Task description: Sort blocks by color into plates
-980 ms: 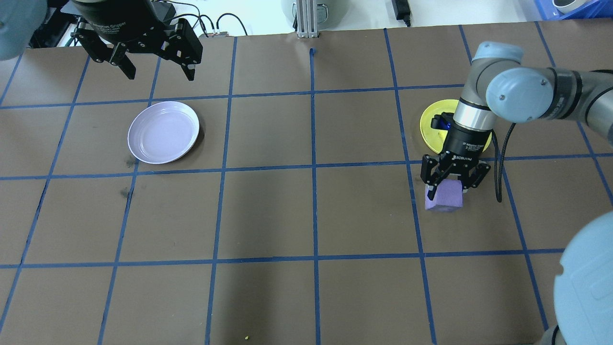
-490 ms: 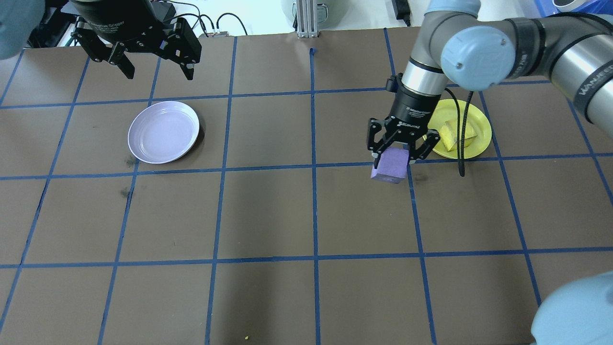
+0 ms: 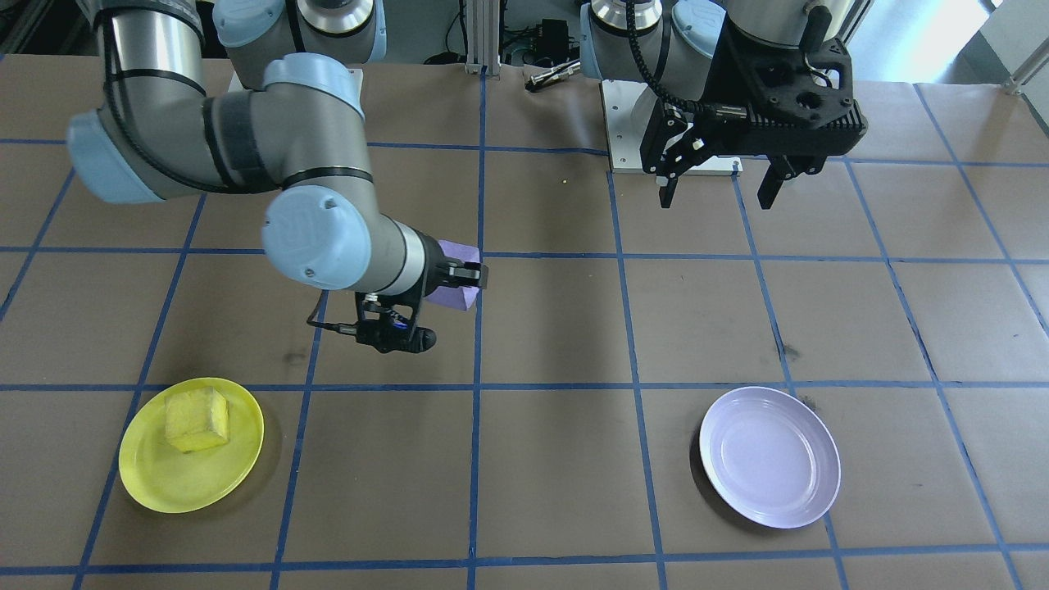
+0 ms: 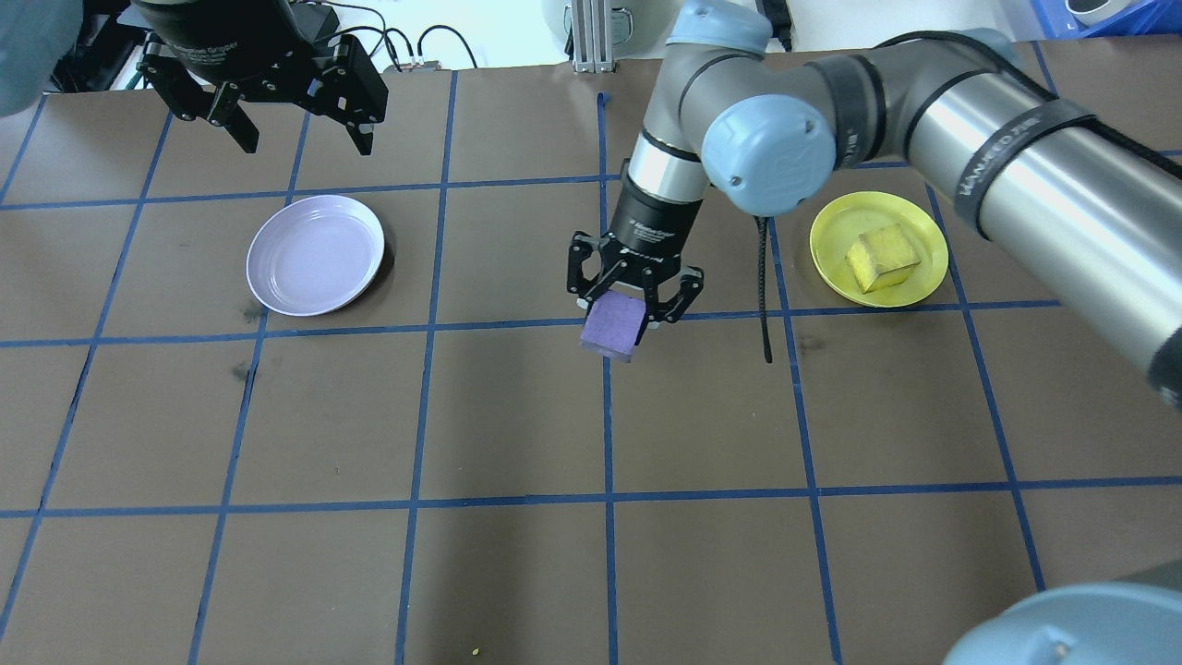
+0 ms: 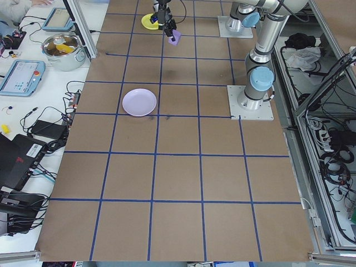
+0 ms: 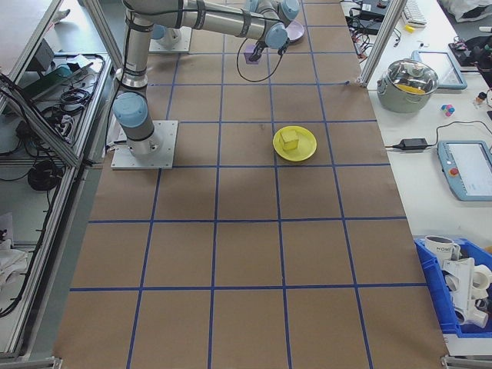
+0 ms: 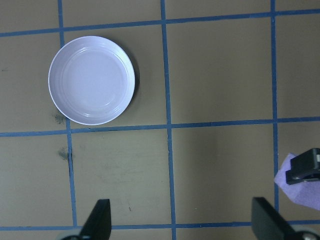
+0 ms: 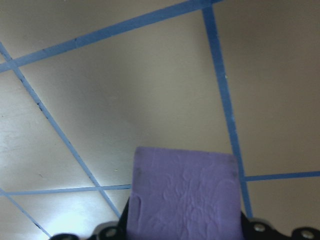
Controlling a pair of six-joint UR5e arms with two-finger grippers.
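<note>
Yellow half: you are looking at a finished sort here; the yellow block (image 4: 882,259) is sitting inside the yellow plate (image 4: 831,263), a little toward one side of it.
Purple half: you are seeing this part under way; the purple block (image 4: 613,326) is hanging above the tabletop (image 4: 517,416), over a blue tape line (image 4: 607,425) near the middle, between the two plates.
Right tool: you are watching the right tool (image 4: 632,297) gripping the purple block from above, its fingers pressing on two opposite faces; the right wrist view is showing the block's rough face filling the lower frame with bare tabletop beneath it.
Left tool: you are finding the left tool (image 4: 297,134) spread wide and carrying nothing, hovering just beyond the lavender plate on its far side.
Lavender plate: you are seeing the lavender plate (image 4: 315,255) lying with nothing in it, glossy, well apart from the carried block.
Yellow plate contents: one yellow block, nothing else showing.
Progress judgement: you are roughly halfway or a little past; one block is placed, the other is in the air and not yet at its plate.
Left to do: you are needing the purple block carried across to the lavender plate and let go inside its rim.
Watch for: the foam block is looking light, so a release from height is risking a bounce off the shallow rim.
</note>
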